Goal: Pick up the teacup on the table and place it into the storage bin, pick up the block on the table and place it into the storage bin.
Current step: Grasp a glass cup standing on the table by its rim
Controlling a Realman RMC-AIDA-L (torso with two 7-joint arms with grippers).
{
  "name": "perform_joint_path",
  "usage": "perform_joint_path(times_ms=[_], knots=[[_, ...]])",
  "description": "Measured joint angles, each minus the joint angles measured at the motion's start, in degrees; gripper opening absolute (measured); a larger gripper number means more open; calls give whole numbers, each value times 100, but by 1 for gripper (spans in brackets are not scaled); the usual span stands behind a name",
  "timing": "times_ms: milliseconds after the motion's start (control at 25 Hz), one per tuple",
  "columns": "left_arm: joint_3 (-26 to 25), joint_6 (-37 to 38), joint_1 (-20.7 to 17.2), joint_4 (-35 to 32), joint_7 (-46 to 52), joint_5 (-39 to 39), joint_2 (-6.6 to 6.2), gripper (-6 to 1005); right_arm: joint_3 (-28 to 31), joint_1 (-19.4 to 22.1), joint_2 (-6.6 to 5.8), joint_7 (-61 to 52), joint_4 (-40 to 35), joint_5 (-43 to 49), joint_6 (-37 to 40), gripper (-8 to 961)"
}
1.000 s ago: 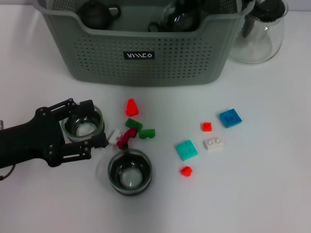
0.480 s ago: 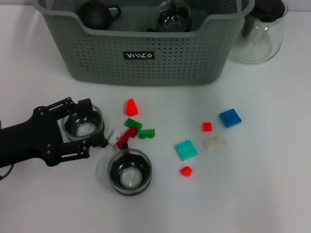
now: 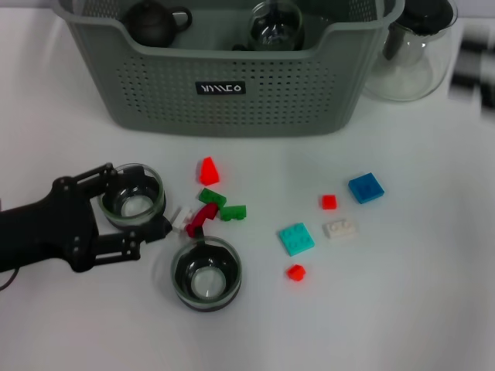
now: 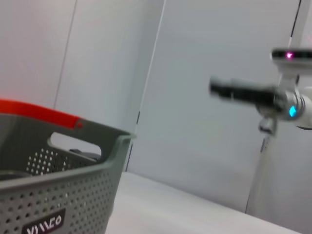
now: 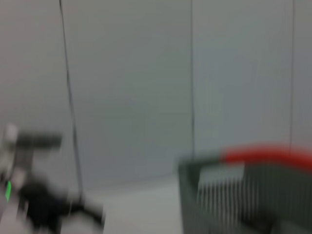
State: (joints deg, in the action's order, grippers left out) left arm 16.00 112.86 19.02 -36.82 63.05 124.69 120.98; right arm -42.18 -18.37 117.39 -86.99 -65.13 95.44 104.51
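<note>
One glass teacup [image 3: 133,197] stands on the white table, below my left gripper [image 3: 133,202]. The gripper is open, with both black fingers in the air above the cup. A second teacup [image 3: 206,273] sits nearer the front. Small blocks lie to their right: a red cone [image 3: 209,170], green pieces [image 3: 213,197], a teal plate [image 3: 297,238] and a blue plate [image 3: 366,188]. The storage bin [image 3: 232,93] stands at the back and also shows in the left wrist view [image 4: 63,195]. My right arm [image 4: 243,92] is a blurred shape far off.
A clear glass pitcher [image 3: 414,54] stands right of the bin. Inside the bin lie a dark teapot [image 3: 155,19] and a glass vessel [image 3: 277,27]. Small red blocks [image 3: 329,202] [image 3: 295,272] and a white block [image 3: 340,228] lie on the right half of the table.
My left gripper has drawn back slightly to the left while the teacup stayed put. The glass vessel in the bin shifted and settled. A blur has appeared at the table's far right.
</note>
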Motion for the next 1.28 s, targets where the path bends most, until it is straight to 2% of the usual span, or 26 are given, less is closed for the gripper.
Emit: perform_joint_path(times_ms=[120, 240, 320, 360, 400, 440, 520, 640, 720, 880, 1040, 1120, 1280], knots=[[42, 15, 12, -235, 388, 237, -18, 875, 132, 69, 9, 117, -3, 1148, 171, 413], [221, 156, 112, -914, 1477, 496, -13, 875, 203, -24, 47, 78, -38, 1990, 199, 413], [463, 296, 181, -1658, 2477, 578, 57, 875, 280, -139, 53, 42, -38, 2281, 205, 413], [647, 343, 211, -2150, 3035, 593, 138, 875, 321, -227, 48, -14, -25, 2384, 211, 413], [647, 343, 211, -2150, 3035, 593, 138, 874, 334, -262, 39, -44, -11, 2413, 213, 412], [1257, 372, 238, -3259, 3952, 639, 305, 874, 343, -315, 29, -97, 8, 2440, 216, 412], [1979, 351, 233, -3948, 4433, 674, 361, 873, 352, -442, -7, -211, 81, 2472, 216, 412], [3192, 234, 227, -4858, 4561, 720, 324, 872, 353, -625, -74, -299, 275, 2502, 195, 412], [3479, 174, 278, -5201, 4306, 750, 302, 871, 348, -724, -112, -303, 398, 2528, 184, 413], [3630, -3, 446, -5356, 3894, 1083, 295, 867, 350, -831, -138, -286, 569, 2565, 172, 413], [3962, -480, 452, -5243, 3776, 1578, 315, 859, 357, -869, -153, -277, 625, 2582, 164, 414], [4348, -1025, 353, -5039, 3752, 1877, 327, 855, 358, -876, -152, -281, 625, 2584, 164, 414], [4662, -1614, 279, -4621, 3662, 2050, 335, 847, 360, -878, -124, -289, 625, 2595, 166, 413]])
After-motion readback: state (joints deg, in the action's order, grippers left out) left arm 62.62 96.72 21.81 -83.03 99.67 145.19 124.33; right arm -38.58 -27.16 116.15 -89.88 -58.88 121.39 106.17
